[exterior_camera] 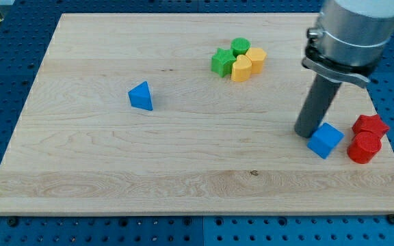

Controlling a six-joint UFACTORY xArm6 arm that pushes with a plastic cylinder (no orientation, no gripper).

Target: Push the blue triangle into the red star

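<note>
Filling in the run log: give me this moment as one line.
tip touching blue cube, view's right | blue triangle far left, untouched | red star beside red cylinder | push not started

The room is bright and evenly lit from above. The pale desk [115,157] shows no glare, only soft, short shadows under the blocks, such as the blue triangle [141,96]. The picture is sharp across the board; the arm's grey housing [353,31] looks slightly soft at the top edge.
</note>
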